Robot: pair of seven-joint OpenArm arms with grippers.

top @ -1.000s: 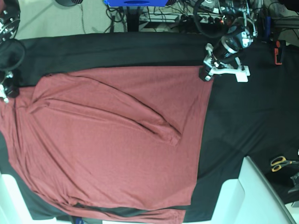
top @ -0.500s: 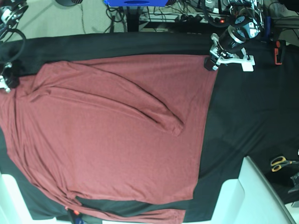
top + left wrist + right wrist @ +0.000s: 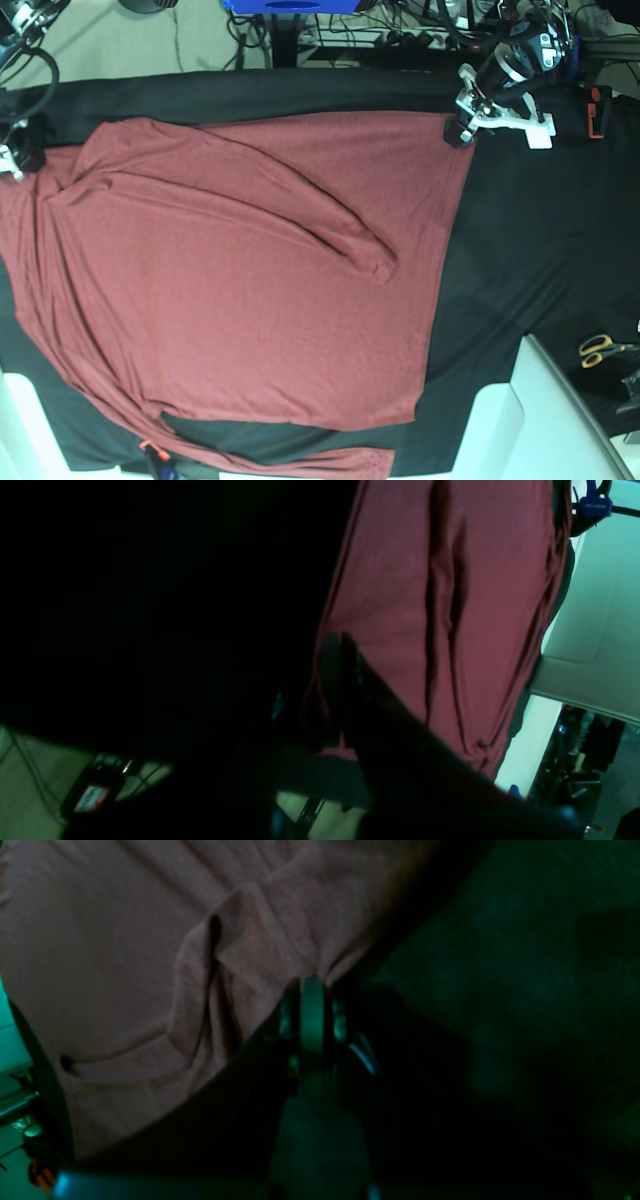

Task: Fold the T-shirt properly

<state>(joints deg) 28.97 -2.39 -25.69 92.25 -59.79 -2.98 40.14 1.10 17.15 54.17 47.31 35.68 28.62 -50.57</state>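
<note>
At upper right and far left of the base view, my left gripper (image 3: 462, 132) and right gripper (image 3: 18, 165) each clench a T-shirt (image 3: 230, 270) corner, and uneven pulling could slip the thin pinch.

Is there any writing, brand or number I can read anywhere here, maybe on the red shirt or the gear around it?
No text can be read.
T-shirt: plain, no print.
Small white-and-red label on a dark device, in the left wrist view: too blurred to read.
Blue clamp, same view: faint marking, too small to read.
Scissors: no visible lettering.

Yellow-handled scissors (image 3: 600, 349) lie on the black cloth (image 3: 540, 250) near a white block (image 3: 490, 430).
</note>
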